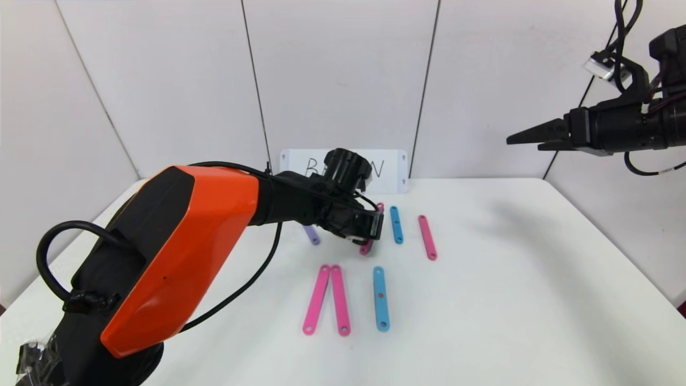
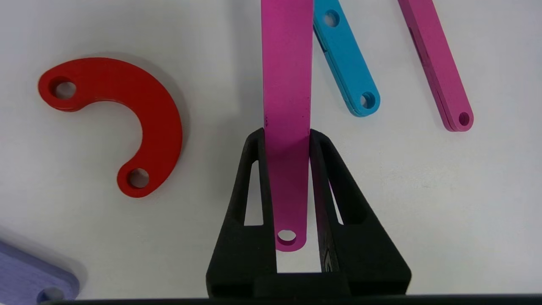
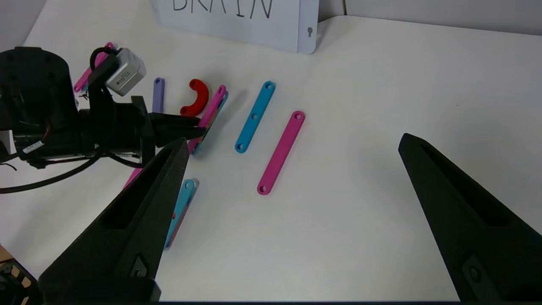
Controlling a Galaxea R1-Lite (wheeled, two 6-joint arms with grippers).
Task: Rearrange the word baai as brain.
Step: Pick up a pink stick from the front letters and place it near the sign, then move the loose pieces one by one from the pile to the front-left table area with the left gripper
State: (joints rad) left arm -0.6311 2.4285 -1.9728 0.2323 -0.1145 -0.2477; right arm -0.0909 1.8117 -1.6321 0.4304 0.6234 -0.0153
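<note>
The word lies as loose strips on the white table (image 1: 509, 279). My left gripper (image 1: 372, 228) (image 2: 288, 135) is shut on a pink strip (image 2: 286, 76) (image 3: 211, 112), gripping its long edges near one end. Beside it lie a red half-ring (image 2: 156, 118) (image 3: 199, 95), a light-blue strip (image 1: 396, 225) (image 2: 345, 63) and another pink strip (image 1: 427, 237) (image 2: 436, 63). A purple strip (image 1: 311, 236) shows partly behind the left arm. Closer to me sit two pink strips (image 1: 317, 300) joined at the top and a blue strip (image 1: 380, 298). My right gripper (image 1: 522, 140) (image 3: 293, 140) hangs open, high at the right.
A white card (image 1: 394, 169) (image 3: 254, 21) with handwritten BRAIN leans against the back wall, partly hidden by the left wrist. White wall panels close the back and sides. The orange left arm (image 1: 177, 257) hides the table's left part.
</note>
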